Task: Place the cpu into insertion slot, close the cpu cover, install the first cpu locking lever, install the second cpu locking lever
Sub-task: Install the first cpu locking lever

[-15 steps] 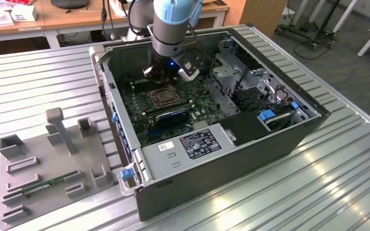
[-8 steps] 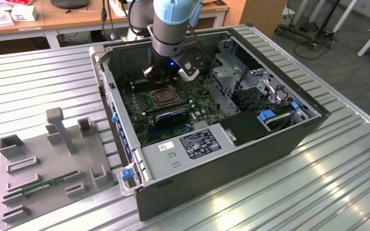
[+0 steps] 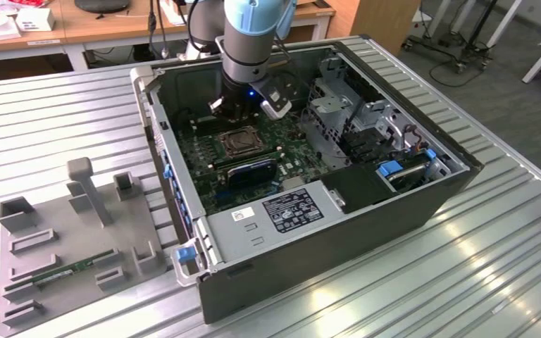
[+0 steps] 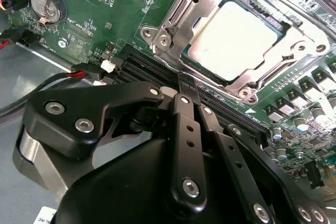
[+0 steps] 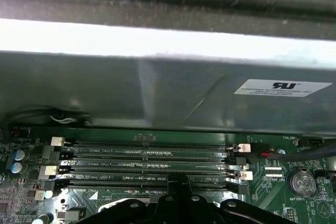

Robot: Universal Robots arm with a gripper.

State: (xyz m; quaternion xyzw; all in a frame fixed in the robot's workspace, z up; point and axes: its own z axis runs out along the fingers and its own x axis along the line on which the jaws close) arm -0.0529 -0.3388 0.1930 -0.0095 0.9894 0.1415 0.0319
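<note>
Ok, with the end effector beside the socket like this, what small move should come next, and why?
Probably a short shift of the end effector off the memory slots toward the rim of the cpu cover, to reach a locking lever. The cpu lies seated with that cover down around it, and the end effector is shut, holding nothing. Whether either lever is latched I cannot tell.

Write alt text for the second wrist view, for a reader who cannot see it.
The cpu lies in the insertion slot on the green motherboard, with the silvery cpu cover down around it. The black gripper is close beside, above the long memory slots.
</note>
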